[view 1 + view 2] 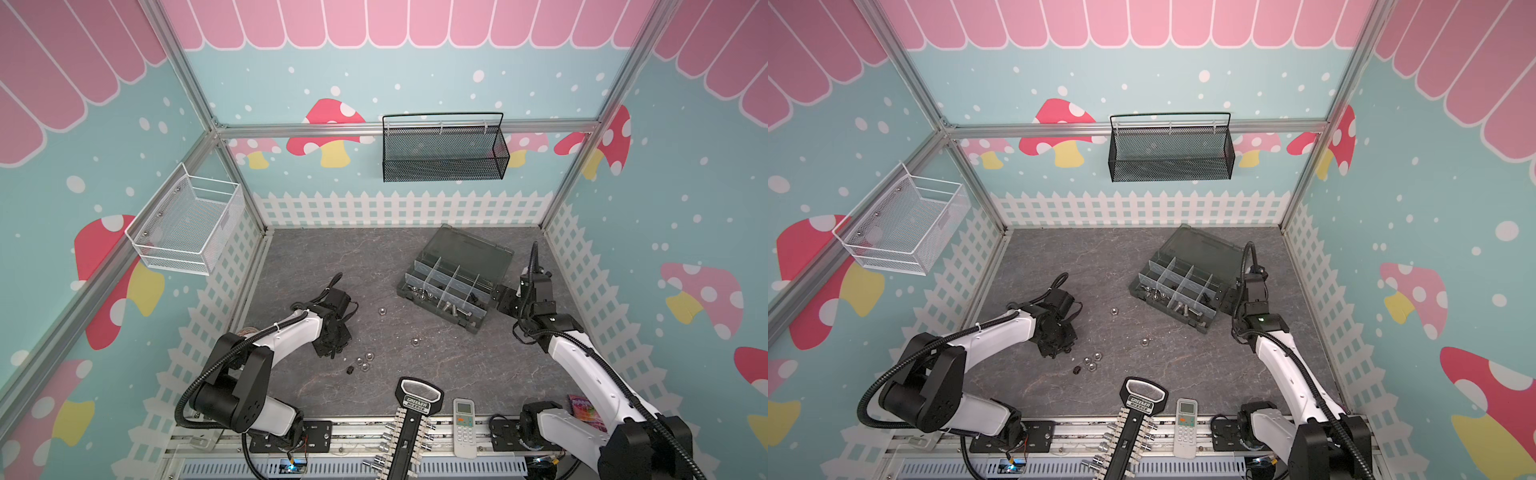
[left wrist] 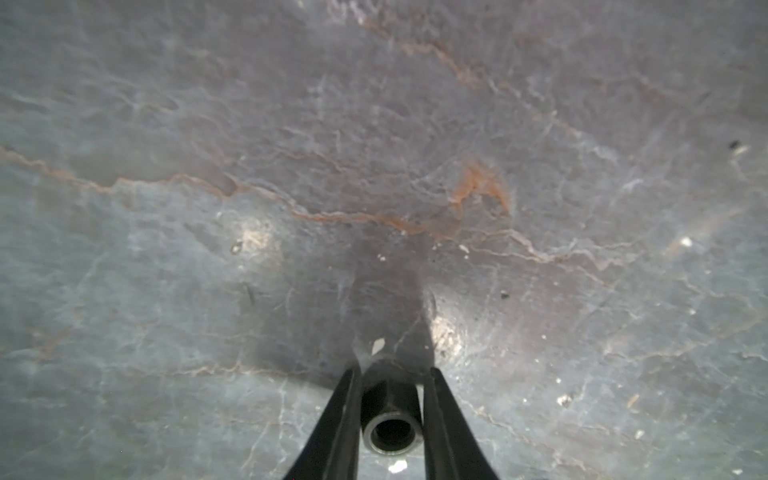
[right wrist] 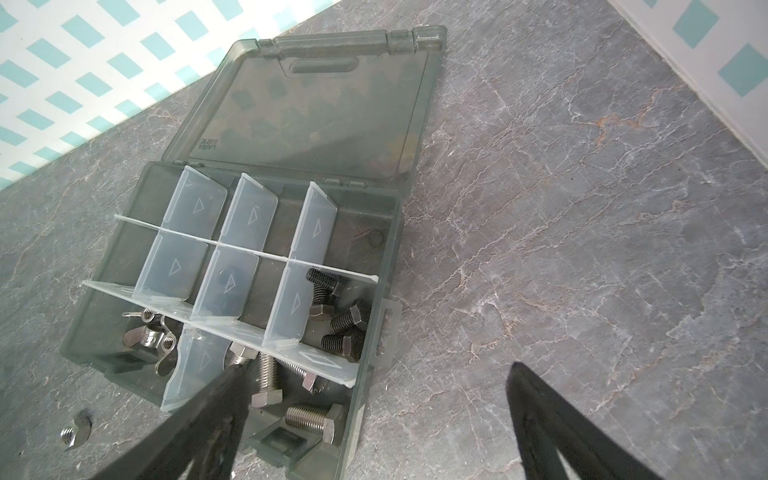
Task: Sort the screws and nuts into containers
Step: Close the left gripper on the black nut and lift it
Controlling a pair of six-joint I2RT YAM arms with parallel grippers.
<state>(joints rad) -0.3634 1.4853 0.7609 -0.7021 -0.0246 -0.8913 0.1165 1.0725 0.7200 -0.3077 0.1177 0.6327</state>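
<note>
In the left wrist view my left gripper is low over the table, its fingers narrowly open around a black nut. A sliver of table shows between the nut and one finger. In both top views several silver nuts and another black nut lie loose beside that gripper. My right gripper is wide open and empty at the side of the open organiser. Its containers hold silver screws, black screws and wing nuts.
A socket rack and a white remote lie at the table's front edge, with a pink packet near the right arm's base. A black mesh basket hangs on the back wall and a white wire basket on the left wall.
</note>
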